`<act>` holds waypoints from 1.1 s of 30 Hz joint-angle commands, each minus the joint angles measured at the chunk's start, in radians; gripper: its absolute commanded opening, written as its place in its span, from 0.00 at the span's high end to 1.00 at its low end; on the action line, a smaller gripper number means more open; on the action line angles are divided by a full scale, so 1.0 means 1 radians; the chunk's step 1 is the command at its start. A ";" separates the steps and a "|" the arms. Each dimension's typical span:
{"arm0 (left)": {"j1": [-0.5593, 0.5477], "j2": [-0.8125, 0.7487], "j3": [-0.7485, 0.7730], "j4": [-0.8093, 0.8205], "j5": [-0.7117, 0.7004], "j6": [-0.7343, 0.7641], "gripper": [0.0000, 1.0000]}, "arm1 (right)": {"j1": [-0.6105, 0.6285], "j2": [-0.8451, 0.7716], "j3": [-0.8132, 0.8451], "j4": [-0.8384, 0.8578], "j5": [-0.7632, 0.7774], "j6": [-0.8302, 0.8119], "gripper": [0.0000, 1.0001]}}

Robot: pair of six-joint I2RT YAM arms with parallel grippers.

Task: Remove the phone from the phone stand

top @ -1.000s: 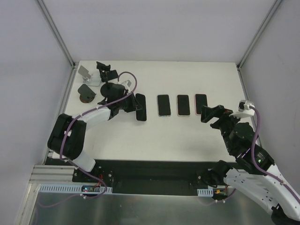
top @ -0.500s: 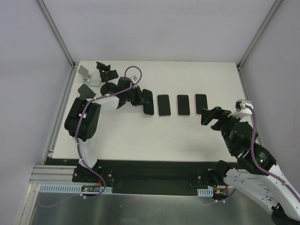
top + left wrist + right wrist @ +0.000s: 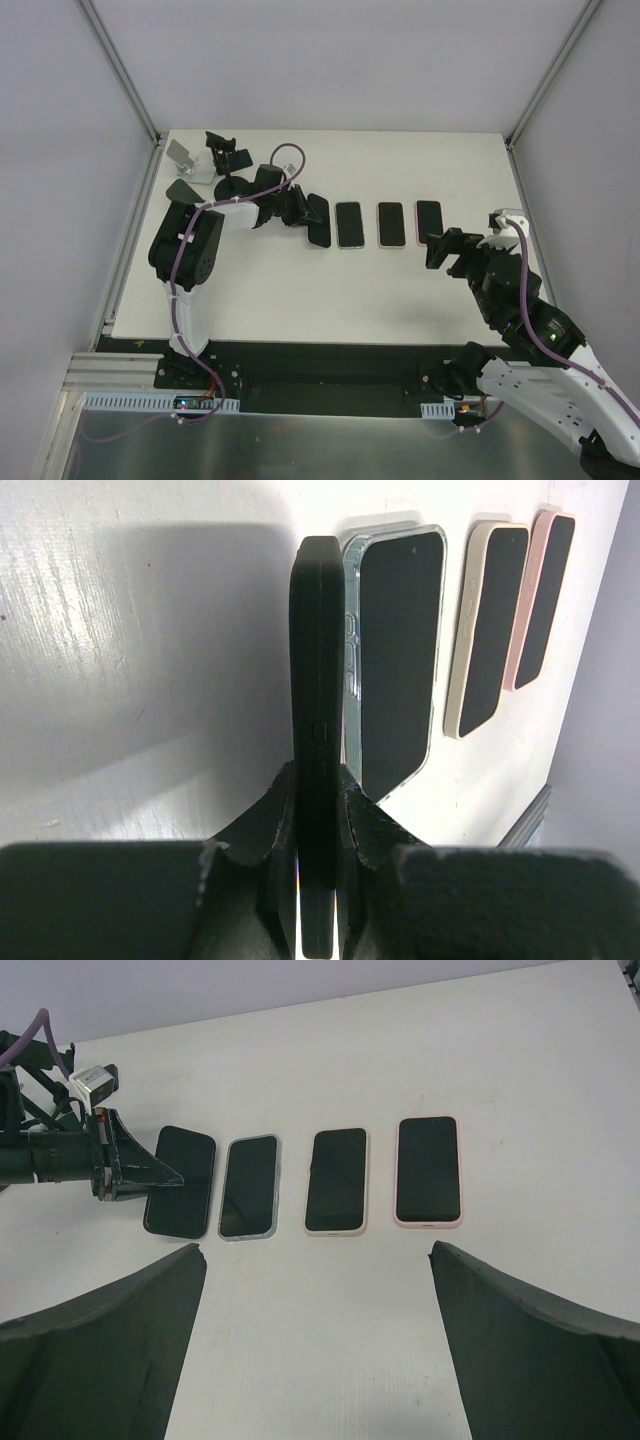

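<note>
My left gripper (image 3: pixel 303 208) is shut on a black phone (image 3: pixel 319 220) and holds it low over the table, just left of a row of three phones. In the left wrist view the black phone (image 3: pixel 318 680) shows edge-on, clamped between my fingers (image 3: pixel 262 820). The right wrist view shows it (image 3: pixel 181 1180) lying nearly flat with the left gripper (image 3: pixel 135 1168) at its left edge. I cannot tell whether it touches the table. A black phone stand (image 3: pixel 226 157) stands empty at the back left. My right gripper (image 3: pixel 446 249) is open and empty, hovering near the row.
The row holds a clear-cased phone (image 3: pixel 348 224), a beige phone (image 3: pixel 390 224) and a pink phone (image 3: pixel 428 219). A white stand (image 3: pixel 184 156) and a dark round stand (image 3: pixel 185 193) sit at the back left corner. Walls close in both sides.
My left gripper has carried the black phone right, up beside the clear-cased phone, and the left arm has folded in. My right gripper has barely shifted.
</note>
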 commanded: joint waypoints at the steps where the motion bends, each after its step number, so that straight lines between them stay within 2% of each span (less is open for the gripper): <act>1: 0.007 0.009 0.051 0.025 -0.004 0.019 0.90 | -0.004 0.005 0.046 0.004 -0.013 -0.035 0.03; 8: 0.007 0.020 0.069 -0.030 -0.046 0.059 0.66 | -0.004 0.007 0.051 0.001 -0.022 -0.040 0.03; 19: 0.007 0.006 0.089 -0.130 -0.086 0.117 0.38 | -0.004 -0.001 0.042 -0.005 -0.030 -0.006 0.03; 33: 0.007 0.004 0.152 -0.245 -0.162 0.243 0.11 | -0.004 -0.009 0.034 -0.020 -0.021 0.035 0.03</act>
